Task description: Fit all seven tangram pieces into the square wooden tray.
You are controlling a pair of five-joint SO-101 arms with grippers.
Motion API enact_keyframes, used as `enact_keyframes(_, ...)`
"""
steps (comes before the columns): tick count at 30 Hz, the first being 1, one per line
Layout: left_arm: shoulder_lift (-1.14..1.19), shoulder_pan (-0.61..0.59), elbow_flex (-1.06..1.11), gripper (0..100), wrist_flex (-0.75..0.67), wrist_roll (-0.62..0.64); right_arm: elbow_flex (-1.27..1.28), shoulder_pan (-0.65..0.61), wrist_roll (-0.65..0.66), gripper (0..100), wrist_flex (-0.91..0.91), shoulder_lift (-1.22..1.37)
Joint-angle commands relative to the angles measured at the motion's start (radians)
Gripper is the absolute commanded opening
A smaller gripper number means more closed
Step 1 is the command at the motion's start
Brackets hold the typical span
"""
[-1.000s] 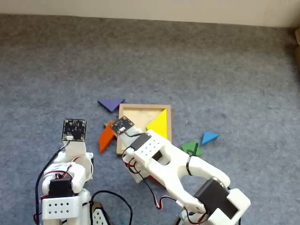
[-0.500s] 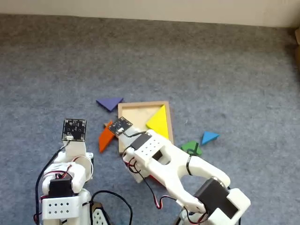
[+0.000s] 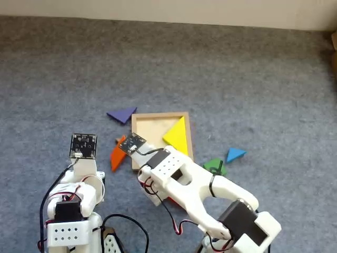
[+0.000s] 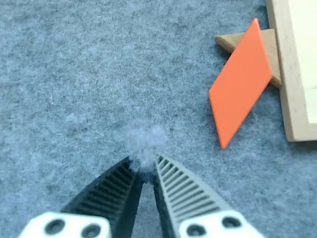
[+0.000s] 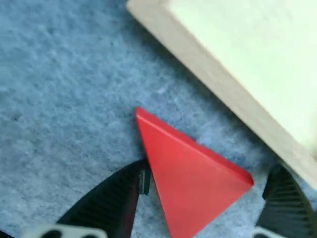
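The square wooden tray (image 3: 153, 125) lies mid-table with a yellow triangle (image 3: 177, 136) in its right part. A red triangle (image 5: 190, 171) lies on the carpet just outside the tray's rim (image 5: 213, 82). My right gripper (image 5: 198, 198) is open and straddles it, one finger (image 5: 116, 198) touching its edge. An orange parallelogram (image 4: 241, 84) leans over a tan piece (image 4: 271, 42) beside the tray's left rim (image 4: 290, 74). My left gripper (image 4: 144, 174) is shut on nothing, over bare carpet short of the orange piece.
A purple triangle (image 3: 121, 115) lies off the tray's far left corner. A green piece (image 3: 215, 166) and a blue triangle (image 3: 235, 154) lie right of the tray. The right arm (image 3: 195, 190) covers the tray's near edge. Open carpet stretches beyond the tray.
The right arm's wrist has shifted left, and the tray with the yellow triangle has slid and turned slightly away and to the left. The purple triangle has moved left with it. The left arm is still.
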Motion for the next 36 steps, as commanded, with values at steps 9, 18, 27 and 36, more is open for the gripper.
enact_keyframes(9,-0.010,0.005,0.027,0,0.003,0.003,-0.013,0.018,0.000,31.4,0.025,0.065)
enact_keyframes(18,-0.010,0.005,0.027,0,0.003,0.003,-0.004,0.021,-0.002,28.7,0.059,-0.088)
enact_keyframes(27,-0.010,0.005,0.027,0,0.003,0.003,-0.004,0.021,0.000,21.6,0.064,-0.102)
enact_keyframes(36,-0.010,0.005,0.027,0,0.003,0.003,-0.004,0.088,-0.002,21.7,0.064,-0.091)
